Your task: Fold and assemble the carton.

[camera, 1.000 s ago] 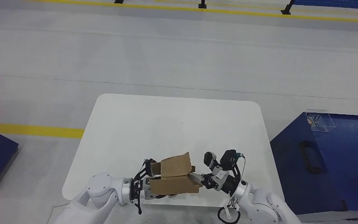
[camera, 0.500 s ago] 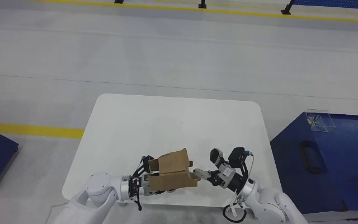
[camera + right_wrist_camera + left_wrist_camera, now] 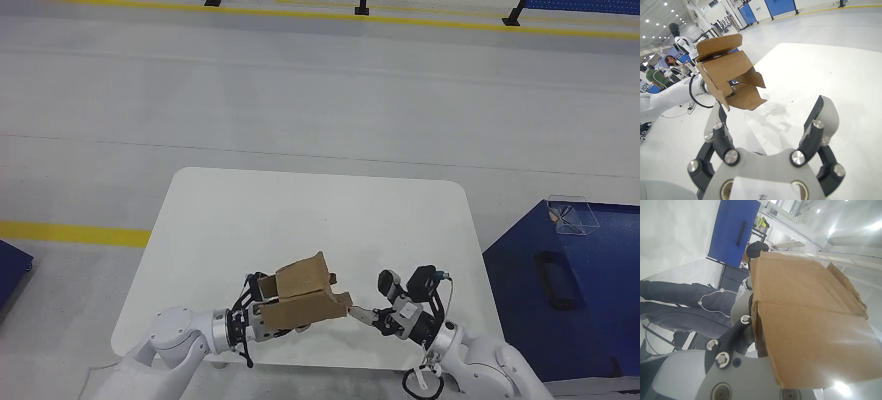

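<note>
A brown cardboard carton (image 3: pixel 300 292), partly folded with loose flaps, hangs tilted above the near part of the white table (image 3: pixel 300 215). My left gripper (image 3: pixel 258 312) is shut on its near-left end. In the left wrist view the carton (image 3: pixel 806 313) covers most of my left gripper (image 3: pixel 755 330); one finger (image 3: pixel 743 325) shows beside the cardboard edge. My right gripper (image 3: pixel 366 315) stands open just right of the carton, apart from it. The right wrist view has my right gripper (image 3: pixel 770 108) with nothing between its pads, and the carton (image 3: pixel 725 72) open toward it, just beyond the left pad.
A blue cabinet (image 3: pixel 560 290) stands off the table's right side, with a small clear container (image 3: pixel 572 214) on top. The table's near edge (image 3: pixel 330 365) runs just under both arms. The far half of the table is bare white surface.
The right gripper has stayed open near the carton's right end and moved only a little. The left gripper has turned the carton slightly, at about the same height.
</note>
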Controlling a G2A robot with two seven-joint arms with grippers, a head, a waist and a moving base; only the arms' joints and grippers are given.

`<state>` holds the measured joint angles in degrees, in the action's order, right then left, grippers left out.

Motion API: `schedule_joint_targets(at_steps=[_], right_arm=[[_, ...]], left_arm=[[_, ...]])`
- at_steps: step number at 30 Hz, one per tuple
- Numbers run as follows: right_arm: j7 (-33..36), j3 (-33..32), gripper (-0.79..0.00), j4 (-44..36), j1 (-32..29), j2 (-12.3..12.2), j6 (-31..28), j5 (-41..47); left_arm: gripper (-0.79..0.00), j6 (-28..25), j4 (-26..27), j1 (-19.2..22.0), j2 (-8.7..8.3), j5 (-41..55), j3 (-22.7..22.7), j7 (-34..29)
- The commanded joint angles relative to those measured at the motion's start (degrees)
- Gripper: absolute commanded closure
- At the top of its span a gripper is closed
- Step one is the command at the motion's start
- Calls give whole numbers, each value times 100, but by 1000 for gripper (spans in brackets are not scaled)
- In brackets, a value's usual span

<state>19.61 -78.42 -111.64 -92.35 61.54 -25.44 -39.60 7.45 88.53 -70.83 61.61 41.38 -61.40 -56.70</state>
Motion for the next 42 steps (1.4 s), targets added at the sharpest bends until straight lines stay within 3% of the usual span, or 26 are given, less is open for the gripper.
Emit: schedule_joint_targets(at_steps=[1, 12, 18, 42], right_arm=[[-39, 90, -785, 58, 95, 14, 67, -55], [-167, 379, -785, 247, 288, 60, 91, -96], [-430, 128, -785, 59, 101, 39, -40, 49], [-147, 581, -785, 281, 473, 98, 89, -67]], left_arm=[[0, -28, 14, 5, 3, -38, 16, -16], [0, -159, 55, -51, 2, -141, 8, -152], [0, -204, 65, -77, -1, -189, 4, -241], [0, -382, 148, -73, 7, -740, 186, -281]])
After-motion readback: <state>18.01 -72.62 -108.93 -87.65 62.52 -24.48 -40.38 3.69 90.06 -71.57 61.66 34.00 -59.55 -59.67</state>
